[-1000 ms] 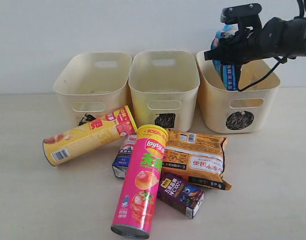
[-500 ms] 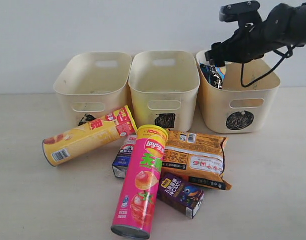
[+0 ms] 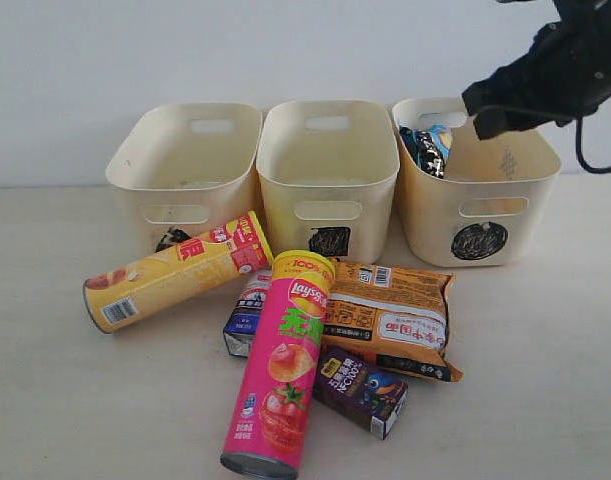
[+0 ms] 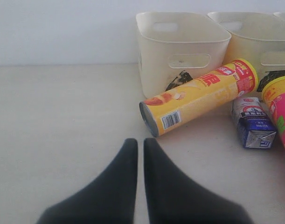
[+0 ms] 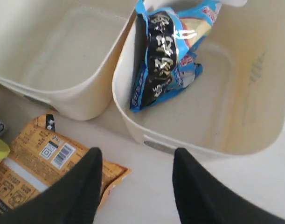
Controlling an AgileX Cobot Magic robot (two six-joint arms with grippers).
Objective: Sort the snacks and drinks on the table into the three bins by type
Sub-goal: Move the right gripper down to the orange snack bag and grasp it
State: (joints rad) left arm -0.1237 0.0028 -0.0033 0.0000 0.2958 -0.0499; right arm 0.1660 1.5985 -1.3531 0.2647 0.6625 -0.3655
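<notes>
The blue-black bag [image 3: 425,148] [image 5: 168,51] leans inside the circle-marked bin [image 3: 480,215], free of any grip. My right gripper [image 5: 136,154] is open and empty above that bin's front wall; its arm [image 3: 545,75] hangs over the bin. On the table [image 3: 545,340] lie the yellow can [image 3: 175,272], pink can [image 3: 282,365], orange bag [image 3: 390,318], blue and white carton [image 3: 247,315] and purple carton [image 3: 363,388]. My left gripper [image 4: 136,142] is shut and empty, low over the table short of the yellow can [image 4: 198,95].
The middle bin [image 3: 328,180] and the left bin [image 3: 185,175] hold nothing that I can see. The yellow can covers part of the left bin's mark. The pink can rests across the blue and white carton and the orange bag.
The right gripper let go of the blue-black bag, which dropped into the circle-marked bin. The gripper then rose to the right.
</notes>
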